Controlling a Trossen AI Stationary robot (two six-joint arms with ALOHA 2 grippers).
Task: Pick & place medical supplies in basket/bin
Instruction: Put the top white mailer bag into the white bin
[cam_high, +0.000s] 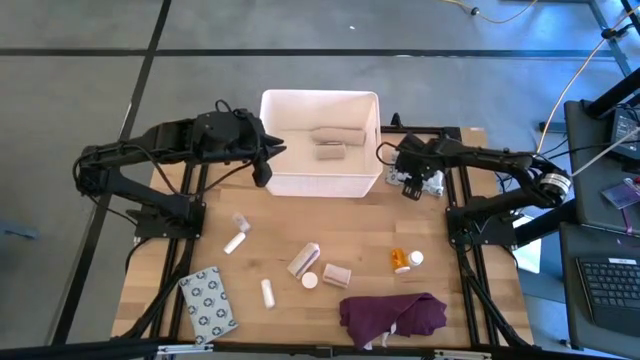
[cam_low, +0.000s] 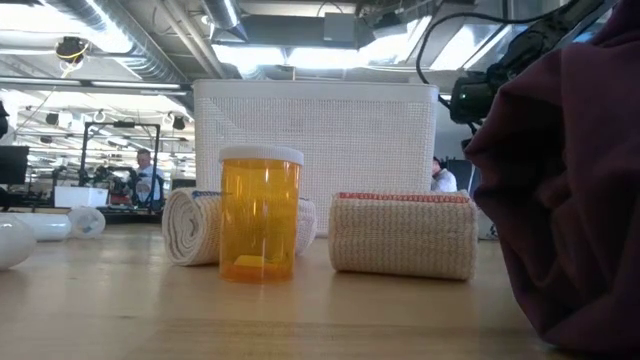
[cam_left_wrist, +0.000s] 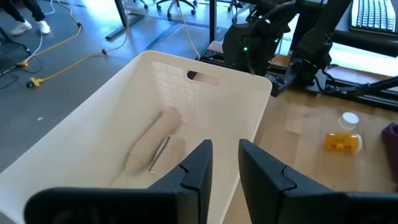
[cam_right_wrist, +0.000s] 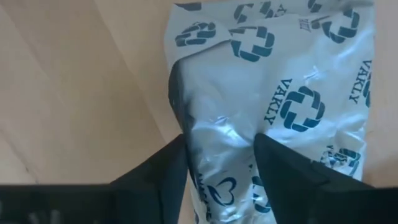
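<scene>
The white basket (cam_high: 320, 182) (cam_left_wrist: 186, 74) stands at the table's far middle and holds two beige rolls (cam_high: 332, 143) (cam_left_wrist: 152, 146). My left gripper (cam_high: 264, 165) (cam_left_wrist: 225, 168) hovers at the basket's near left corner, open by a narrow gap and empty. My right gripper (cam_high: 410, 183) (cam_right_wrist: 217, 165) is just right of the basket, closing on a grey-white patterned packet (cam_high: 428, 184) (cam_right_wrist: 280, 74). On the near table lie an orange pill bottle (cam_high: 403, 260) (cam_low: 260, 215), beige rolls (cam_high: 337, 274) (cam_low: 402, 233), white tubes (cam_high: 235, 243) and another packet (cam_high: 208, 300). My right gripper is closing on the patterned packet between its two fingers (cam_right_wrist: 286, 177), which point down at the table from above. The foil bulges and creases between them (cam_right_wrist: 217, 134). The rest of the packet spreads out past the fingertips over the wood; whether it is lifted I cannot tell.
A dark purple cloth (cam_high: 393, 315) (cam_low: 570, 180) lies heaped at the near right edge. A white cap (cam_high: 310, 281) and a wrapped roll (cam_high: 303, 260) sit mid-table. Bare wood shows between the basket and these items. People are in the room beyond the table.
</scene>
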